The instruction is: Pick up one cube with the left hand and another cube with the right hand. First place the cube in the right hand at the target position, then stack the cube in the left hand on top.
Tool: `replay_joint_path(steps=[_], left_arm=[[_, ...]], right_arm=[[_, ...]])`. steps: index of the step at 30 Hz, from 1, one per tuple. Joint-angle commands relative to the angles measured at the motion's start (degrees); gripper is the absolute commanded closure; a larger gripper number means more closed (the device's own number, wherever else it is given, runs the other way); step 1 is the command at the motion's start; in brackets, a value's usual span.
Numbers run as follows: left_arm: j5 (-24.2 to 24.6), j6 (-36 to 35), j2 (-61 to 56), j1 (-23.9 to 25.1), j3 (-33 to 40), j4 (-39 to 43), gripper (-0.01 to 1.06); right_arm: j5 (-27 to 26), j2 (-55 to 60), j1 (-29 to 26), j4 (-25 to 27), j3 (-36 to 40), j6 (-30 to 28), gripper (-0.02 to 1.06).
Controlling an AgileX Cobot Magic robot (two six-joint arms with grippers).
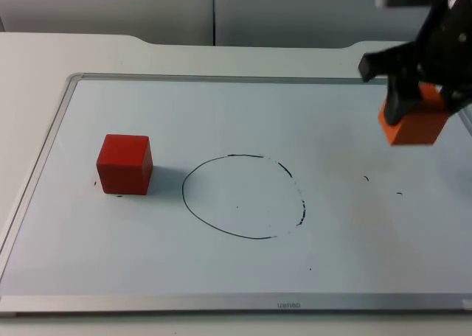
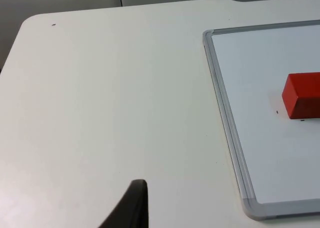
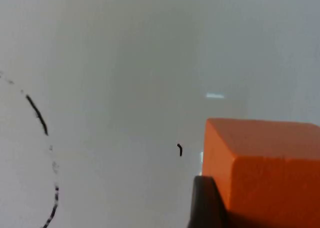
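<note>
A red cube (image 1: 124,164) rests on the whiteboard's left side, left of a hand-drawn black circle (image 1: 184,191). At the board's right edge my right gripper (image 1: 411,104) is shut on an orange cube (image 1: 417,124) and holds it above the surface, well right of the circle. In the right wrist view the orange cube (image 3: 265,163) sits against one black fingertip (image 3: 205,203), with part of the circle's line (image 3: 37,115) beyond. My left gripper (image 2: 131,208) waits over the bare table, left of the board, with the red cube (image 2: 302,95) ahead of it.
The whiteboard has a raised metal frame (image 1: 74,82), and its left edge (image 2: 250,205) lies between my left gripper and the red cube. Small ink marks (image 1: 366,178) dot the board right of the circle. The grey partition wall stands behind.
</note>
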Motion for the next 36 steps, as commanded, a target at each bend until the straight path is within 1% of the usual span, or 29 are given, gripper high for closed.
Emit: replay_joint_path(steps=[1,2,4,6,7,11,12,14,15,17,18,21,22,24,26,27,28,29,31,32,34,36], left_arm=[[-0.6,0.0,-0.3,0.1,0.1,-0.7,0.0],[-0.6,0.0,-0.3,0.1,0.1,-0.7,0.0],[-0.6,0.0,-0.3,0.1,0.1,-0.7,0.0],[-0.6,0.0,-0.3,0.1,0.1,-0.7,0.0],[-0.6,0.0,-0.3,0.1,0.1,-0.7,0.0],[-0.6,-0.4,-0.3,0.1,0.1,-3.3,0.0],[-0.6,-0.4,-0.3,0.1,0.1,-3.3,0.0],[-0.6,-0.6,0.5,0.1,-0.1,-7.9,0.0],[-0.6,-0.6,2.2,0.1,-0.4,-9.3,0.01],[-1.1,0.0,4.4,0.1,-1.0,-10.6,0.02],[-2.3,0.5,6.7,0.1,-1.7,-11.7,0.02],[-7.0,6.1,14.3,0.1,-4.5,-16.5,0.02],[-7.0,6.1,14.3,0.1,-4.5,-16.5,0.02],[-9.1,10.7,20.2,0.1,-7.2,-20.9,0.02],[-9.8,17.3,27.2,0.1,-10.7,-26.7,0.02],[-9.8,17.3,27.2,0.1,-10.7,-26.7,0.02],[-9.8,20.7,30.2,0.1,-12.7,-29.5,0.02],[-9.8,24.0,35.7,0.1,-15.4,-32.2,0.02],[-9.9,25.8,42.5,0.1,-19.6,-33.4,0.02],[-9.9,25.8,42.5,0.1,-19.6,-33.4,0.02],[-9.7,26.7,49.5,0.1,-23.1,-33.5,0.02],[-9.4,28.4,56.0,-0.9,-26.0,-33.7,0.02]], right_arm=[[1.6,-7.1,0.2,-0.9,-0.3,-2.2,1.05],[1.6,-7.1,0.2,-0.9,-0.3,-2.2,1.05],[1.6,-15.2,0.2,-1.4,-0.3,-3.1,1.05],[1.7,-20.9,0.2,-2.9,-0.3,-3.1,1.05],[1.7,-20.9,0.2,-2.9,-0.3,-3.1,1.05],[6.2,-30.9,0.2,-6.7,-0.3,-2.9,1.05],[6.2,-30.9,0.2,-6.7,-0.3,-2.9,1.05],[9.5,-35.2,0.2,-8.9,-0.3,-2.9,1.05],[10.3,-36.6,0.2,-9.3,-0.3,-2.9,1.05],[10.6,-37.7,0.2,-9.3,-0.3,-3.1,1.05],[10.6,-38.8,0.2,-9.3,-0.3,-3.1,1.05],[10.2,-40.6,0.2,-9.0,-0.3,-3.1,1.05],[10.2,-40.6,0.2,-9.0,-0.3,-3.1,1.05],[10.1,-41.2,0.2,-9.0,-0.3,-3.4,1.05],[9.9,-41.3,0.2,-8.9,-0.3,-3.8,1.05],[9.9,-41.3,0.2,-8.9,-0.3,-3.8,1.05],[9.9,-41.3,0.2,-8.9,-0.3,-4.1,1.05],[9.2,-41.3,0.2,-8.8,-0.3,-4.4,1.05],[8.1,-41.3,0.2,-8.4,-0.3,-4.4,1.05],[8.1,-41.3,0.2,-8.4,-0.3,-4.4,1.05],[7.4,-41.3,0.2,-8.4,-0.3,-4.4,1.05],[6.2,-41.3,0.2,-7.7,-0.3,-4.4,1.05]])
